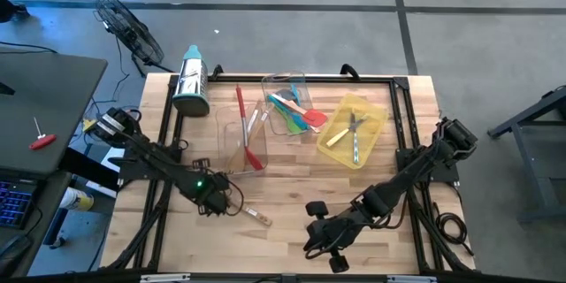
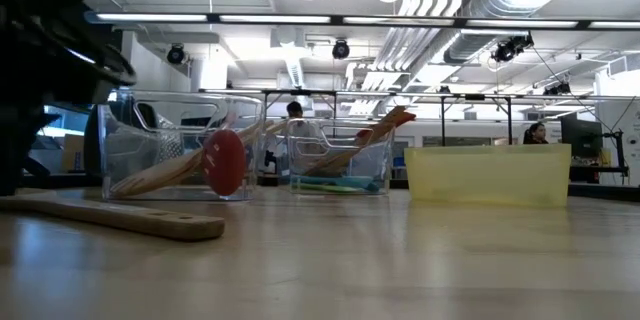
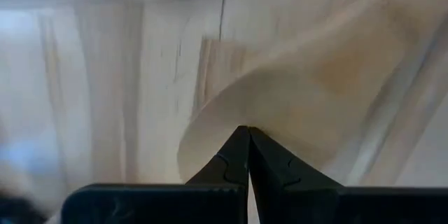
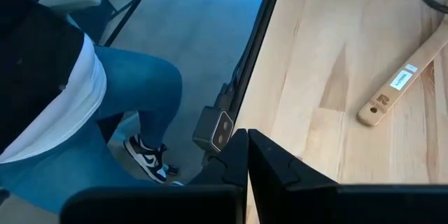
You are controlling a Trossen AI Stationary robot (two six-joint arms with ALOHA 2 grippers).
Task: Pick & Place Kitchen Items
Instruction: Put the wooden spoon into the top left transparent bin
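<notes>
A wooden spoon (image 1: 252,213) lies flat on the table near its front, with its handle end (image 2: 205,226) toward the right. My left gripper (image 3: 248,131) points down over the spoon's broad pale head (image 3: 280,98), fingers shut. My right gripper (image 1: 320,233) hovers shut above the table's near edge, right of the spoon, holding nothing. Other utensils lean in a clear tray (image 1: 232,133). Teal, green and red spatulas lie in a second clear tray (image 1: 285,82). Metal cutlery lies in a yellow tray (image 1: 376,119). My left gripper comes from above with its shut fingertips (image 3: 238,147) at the near edge of the wooden spoon's head (image 3: 231,105). I cannot tell whether they touch it. The spoon lies flat on the table.
A steel grater with a teal top (image 1: 192,80) stands at the far left. The three trays stand in a row across the table's far half. A person's legs in jeans (image 4: 119,105) are beyond the table's near edge. The wooden spoon's handle lies between the two grippers.
</notes>
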